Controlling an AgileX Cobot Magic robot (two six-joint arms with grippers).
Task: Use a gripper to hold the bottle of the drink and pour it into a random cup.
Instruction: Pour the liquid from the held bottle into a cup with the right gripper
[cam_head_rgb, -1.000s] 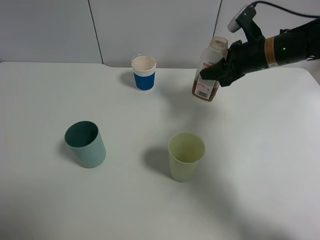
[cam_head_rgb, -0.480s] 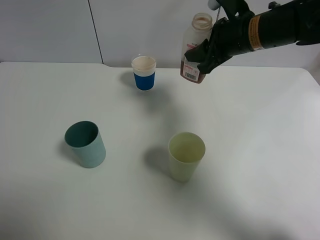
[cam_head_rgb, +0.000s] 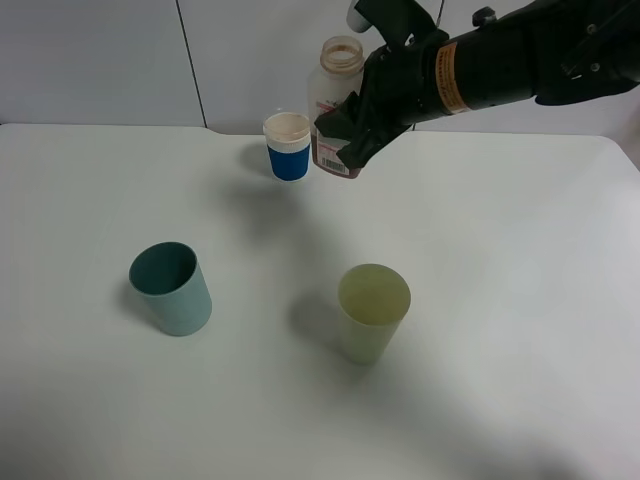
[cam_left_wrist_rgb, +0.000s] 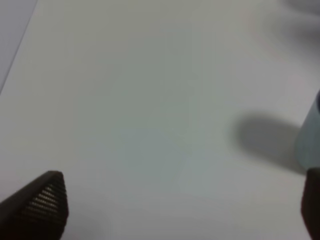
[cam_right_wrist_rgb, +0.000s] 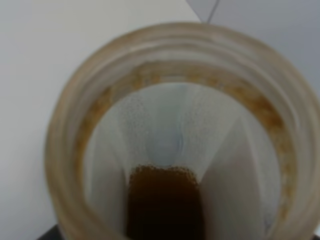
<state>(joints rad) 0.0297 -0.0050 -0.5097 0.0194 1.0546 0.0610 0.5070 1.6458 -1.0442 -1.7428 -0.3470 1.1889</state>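
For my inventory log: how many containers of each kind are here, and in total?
Plastic tumblers: 2 (teal-green tapered plastic tumbler, pale yellow-green plastic tumbler)
Paper cups: 1 (blue-banded white paper cup)
Bottles: 1 (clear squarish plastic bottle)
Total: 4

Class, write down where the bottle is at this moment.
In the high view the bottle hangs above the far edge of the table, clamped in the right gripper, just right of the blue-banded paper cup.
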